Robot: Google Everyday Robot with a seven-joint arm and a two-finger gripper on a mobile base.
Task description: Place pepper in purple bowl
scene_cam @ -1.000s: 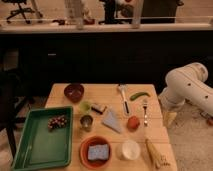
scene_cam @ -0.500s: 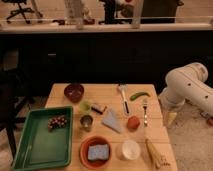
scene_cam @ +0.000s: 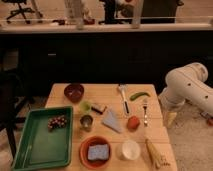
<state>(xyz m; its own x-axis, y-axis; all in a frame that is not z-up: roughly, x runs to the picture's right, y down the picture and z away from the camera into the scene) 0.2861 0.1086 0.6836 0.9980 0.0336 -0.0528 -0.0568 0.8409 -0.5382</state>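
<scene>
Nothing has been moved: the pepper (scene_cam: pixel 139 95) is seen lying crosswise, left of the gripper (scene_cam: pixel 170 118), whose grip cannot be told.

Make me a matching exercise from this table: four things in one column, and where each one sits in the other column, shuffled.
Things
1. pepper
2. purple bowl
3. blue sponge
4. gripper

Places
A. inside the orange-red bowl
B. just off the right edge of the table, hanging beside it
C. far right part of the table
D. far left part of the table, behind the green tray

Pairs: 1-C, 2-D, 3-A, 4-B
</scene>
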